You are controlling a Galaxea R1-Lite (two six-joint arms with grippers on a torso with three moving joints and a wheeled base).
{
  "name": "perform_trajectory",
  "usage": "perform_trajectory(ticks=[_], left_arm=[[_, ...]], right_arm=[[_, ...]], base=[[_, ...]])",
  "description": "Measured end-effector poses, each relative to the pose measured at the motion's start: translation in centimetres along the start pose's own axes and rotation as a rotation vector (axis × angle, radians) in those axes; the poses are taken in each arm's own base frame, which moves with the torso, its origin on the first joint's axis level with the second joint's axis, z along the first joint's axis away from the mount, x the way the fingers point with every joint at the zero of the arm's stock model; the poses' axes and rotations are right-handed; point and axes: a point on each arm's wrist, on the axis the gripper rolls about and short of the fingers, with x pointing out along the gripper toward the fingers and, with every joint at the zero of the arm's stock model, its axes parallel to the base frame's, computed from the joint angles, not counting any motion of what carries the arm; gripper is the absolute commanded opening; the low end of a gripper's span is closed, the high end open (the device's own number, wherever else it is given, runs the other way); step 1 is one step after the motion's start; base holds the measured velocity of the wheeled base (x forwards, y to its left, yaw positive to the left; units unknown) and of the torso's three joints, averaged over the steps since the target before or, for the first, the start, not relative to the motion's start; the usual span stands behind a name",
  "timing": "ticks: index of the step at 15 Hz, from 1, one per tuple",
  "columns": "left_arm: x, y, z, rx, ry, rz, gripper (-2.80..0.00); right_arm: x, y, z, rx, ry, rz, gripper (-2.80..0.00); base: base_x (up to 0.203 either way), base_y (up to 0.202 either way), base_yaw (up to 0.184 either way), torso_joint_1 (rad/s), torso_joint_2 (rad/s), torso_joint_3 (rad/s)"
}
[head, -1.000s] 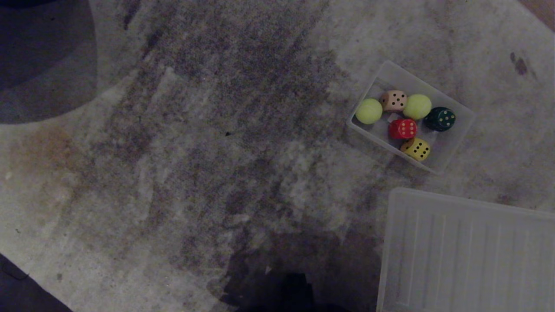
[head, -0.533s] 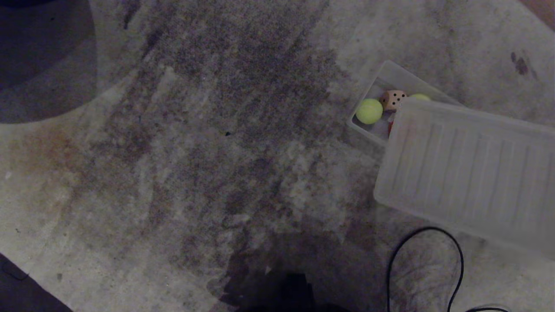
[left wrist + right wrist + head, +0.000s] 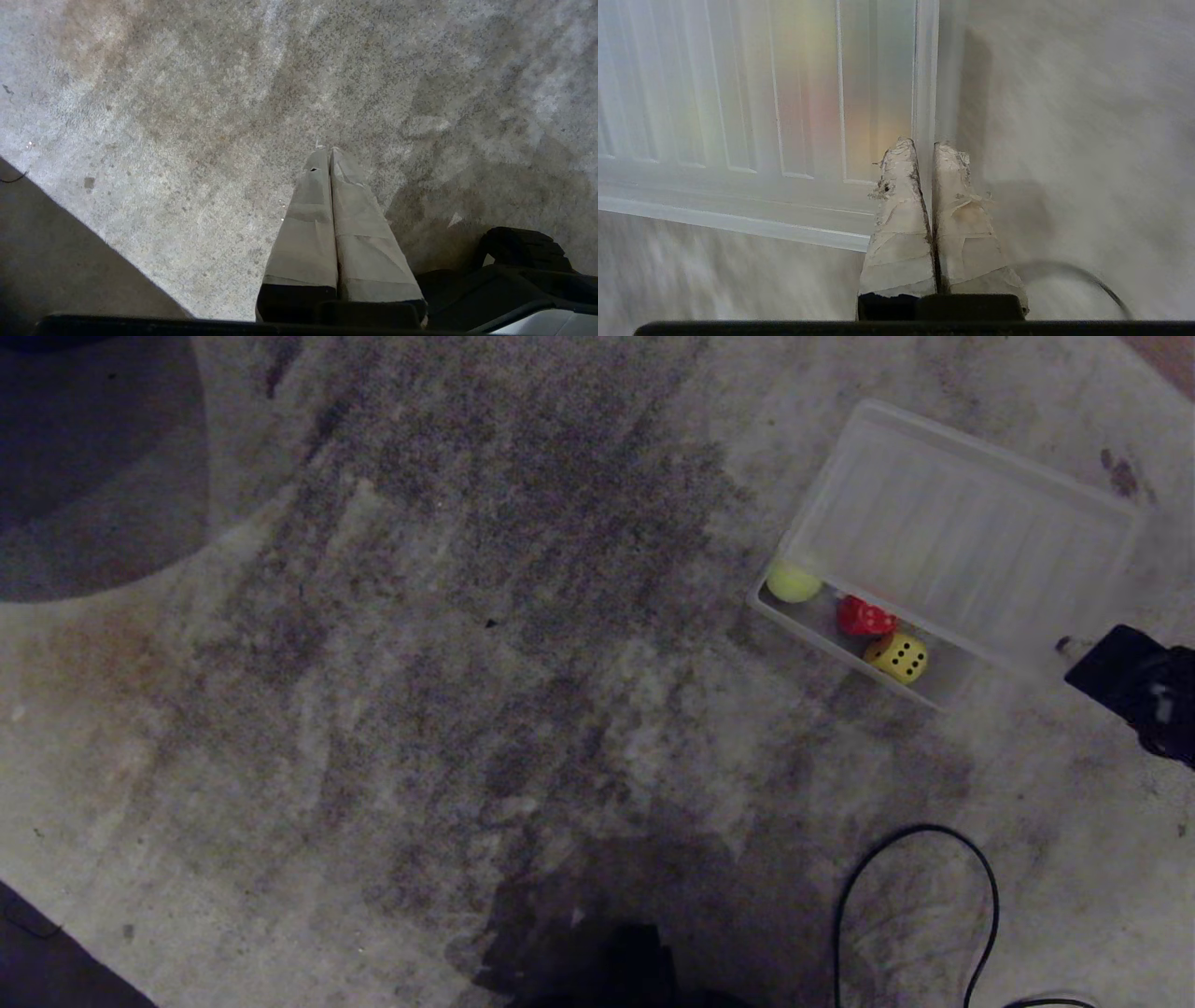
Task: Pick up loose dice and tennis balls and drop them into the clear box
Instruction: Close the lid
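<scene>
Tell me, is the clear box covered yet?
Partly. The ribbed panel, pinched by the right gripper, overlaps most of the clear box; a tennis ball and two dice remain exposed.

place: indoor room | evidence: stained grey table top, loose cable (image 3: pixel 934 859)

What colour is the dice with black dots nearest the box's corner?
Yellow with black pips. The dice shows best in the head view.

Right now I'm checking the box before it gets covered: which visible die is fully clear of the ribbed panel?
The yellow die; the red die is partly tucked under the ribbed panel.
</scene>
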Motion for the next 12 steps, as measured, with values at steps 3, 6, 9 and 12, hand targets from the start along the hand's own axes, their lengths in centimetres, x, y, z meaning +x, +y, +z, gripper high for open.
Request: perform_trajectory(ticks=[3, 6, 9, 12], left_arm=[[0.0, 0.0, 0.0, 0.000, 0.000, 0.000, -2.80], [0.0, 0.0, 0.0, 0.000, 0.000, 0.000, -2.80], [0.0, 0.0, 0.0, 0.000, 0.000, 0.000, -2.80], [0.0, 0.0, 0.0, 0.000, 0.000, 0.000, -2.80]], right_arm=[[4.2, 0.2, -0.8, 0.081, 0.014, 0.060, -2.80], [5.6, 0.2, -2.0, 0.175, 0.115, 0.149, -2.80], [6.1, 0.1, -2.8, 0.184, 0.169, 0.175, -2.80], [6.2, -0.2, -3.2, 0.174, 0.209, 0.186, -2.80]], base=[[0.000, 0.000, 0.000, 0.000, 0.00, 0.000], [0.000, 0.000, 0.000, 0.000, 0.00, 0.000], [0.000, 0.000, 0.000, 0.000, 0.00, 0.000], [0.000, 0.000, 0.000, 0.000, 0.00, 0.000]])
